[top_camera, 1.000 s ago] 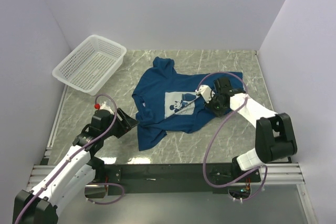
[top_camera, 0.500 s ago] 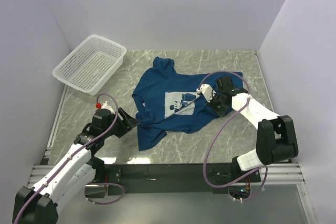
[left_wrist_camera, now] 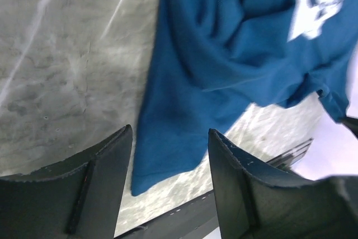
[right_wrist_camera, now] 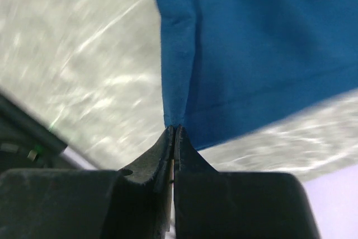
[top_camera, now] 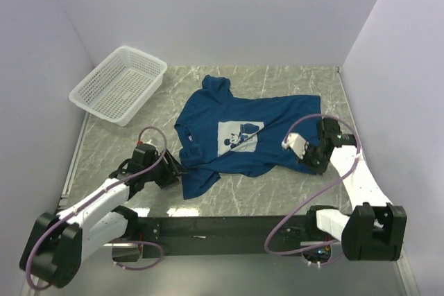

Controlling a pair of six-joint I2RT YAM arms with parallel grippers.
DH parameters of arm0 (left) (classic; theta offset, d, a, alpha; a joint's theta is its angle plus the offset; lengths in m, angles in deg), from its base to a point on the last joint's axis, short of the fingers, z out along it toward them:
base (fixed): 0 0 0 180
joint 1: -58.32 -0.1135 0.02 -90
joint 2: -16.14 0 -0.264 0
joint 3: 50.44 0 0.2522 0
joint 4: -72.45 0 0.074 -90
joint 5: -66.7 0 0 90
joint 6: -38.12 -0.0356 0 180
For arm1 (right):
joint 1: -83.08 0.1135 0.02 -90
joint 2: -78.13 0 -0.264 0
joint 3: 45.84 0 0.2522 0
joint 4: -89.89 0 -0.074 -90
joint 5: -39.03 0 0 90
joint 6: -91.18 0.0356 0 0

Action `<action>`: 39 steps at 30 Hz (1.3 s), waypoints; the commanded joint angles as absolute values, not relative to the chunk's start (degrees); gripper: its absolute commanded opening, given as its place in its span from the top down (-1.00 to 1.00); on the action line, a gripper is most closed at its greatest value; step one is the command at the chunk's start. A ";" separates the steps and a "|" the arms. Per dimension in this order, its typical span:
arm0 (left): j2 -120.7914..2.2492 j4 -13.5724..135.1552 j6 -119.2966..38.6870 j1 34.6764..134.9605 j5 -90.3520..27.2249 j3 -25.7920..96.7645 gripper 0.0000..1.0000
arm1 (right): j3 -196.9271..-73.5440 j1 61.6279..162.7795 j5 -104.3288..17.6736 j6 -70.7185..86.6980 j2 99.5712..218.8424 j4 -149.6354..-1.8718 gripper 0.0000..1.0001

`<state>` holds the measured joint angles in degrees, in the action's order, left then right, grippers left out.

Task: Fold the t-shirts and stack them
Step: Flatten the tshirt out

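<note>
One dark blue t-shirt (top_camera: 236, 136) lies spread and rumpled on the marble table, its pale chest print (top_camera: 237, 134) facing up. My right gripper (top_camera: 303, 161) is shut on the shirt's near right edge; in the right wrist view the jaws (right_wrist_camera: 174, 128) pinch a fold of the blue cloth (right_wrist_camera: 257, 43). My left gripper (top_camera: 175, 170) is open beside the shirt's near left corner. In the left wrist view that blue corner (left_wrist_camera: 173, 149) lies on the table between the spread fingers (left_wrist_camera: 109, 160), untouched.
A white mesh basket (top_camera: 119, 84) stands at the back left, turned at an angle. The black front rail (top_camera: 222, 227) runs along the table's near edge. Walls close in on the left, back and right.
My right gripper has moved from the shirt's middle to the right and nearer, drawing the cloth out that way. My left gripper has dropped lower toward the shirt's near left corner.
</note>
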<state>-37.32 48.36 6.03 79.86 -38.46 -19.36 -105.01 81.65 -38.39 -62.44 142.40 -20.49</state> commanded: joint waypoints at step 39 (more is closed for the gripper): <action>-18.16 20.37 10.17 96.55 -41.32 -9.97 0.78 | -95.55 54.52 -53.87 -94.36 135.61 -15.79 0.87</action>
